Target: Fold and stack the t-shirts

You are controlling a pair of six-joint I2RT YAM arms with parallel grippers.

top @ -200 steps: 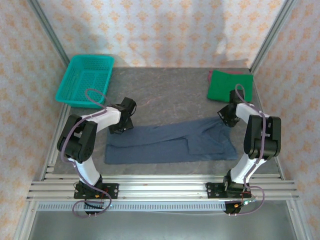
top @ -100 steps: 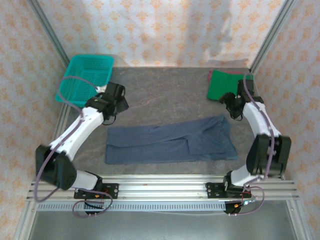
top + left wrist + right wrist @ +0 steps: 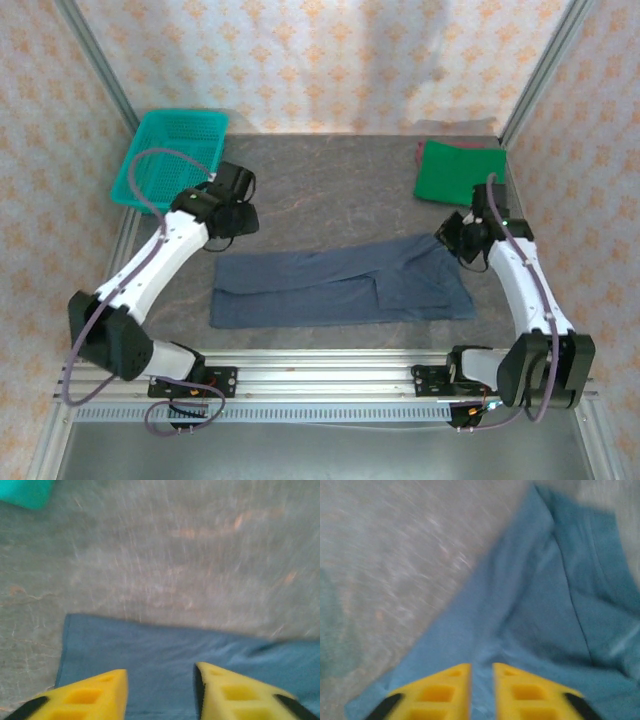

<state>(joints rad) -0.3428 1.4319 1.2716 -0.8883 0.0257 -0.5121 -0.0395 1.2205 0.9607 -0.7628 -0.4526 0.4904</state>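
Note:
The slate-blue t-shirt [image 3: 330,285] lies flat across the front of the table, folded into a long band. My left gripper [image 3: 238,215] hovers over its upper left corner. In the left wrist view the yellow fingers [image 3: 100,690] stand apart over the blue cloth [image 3: 160,645], with nothing between them [image 3: 160,672]. My right gripper [image 3: 462,238] hovers over the shirt's upper right corner. Its jaws [image 3: 481,666] are drawn in to a narrow slit with nothing in it. The green t-shirt [image 3: 460,170] lies folded at the back right.
A teal mesh basket [image 3: 170,155] stands at the back left, its corner [image 3: 25,492] showing in the left wrist view. Bare grey tabletop [image 3: 330,190] stretches between basket and green shirt. Metal frame posts rise at both back corners.
Both grippers rose above the blue shirt's upper corners and narrowed their jaws, the right one almost fully. The shirt has barely shifted.

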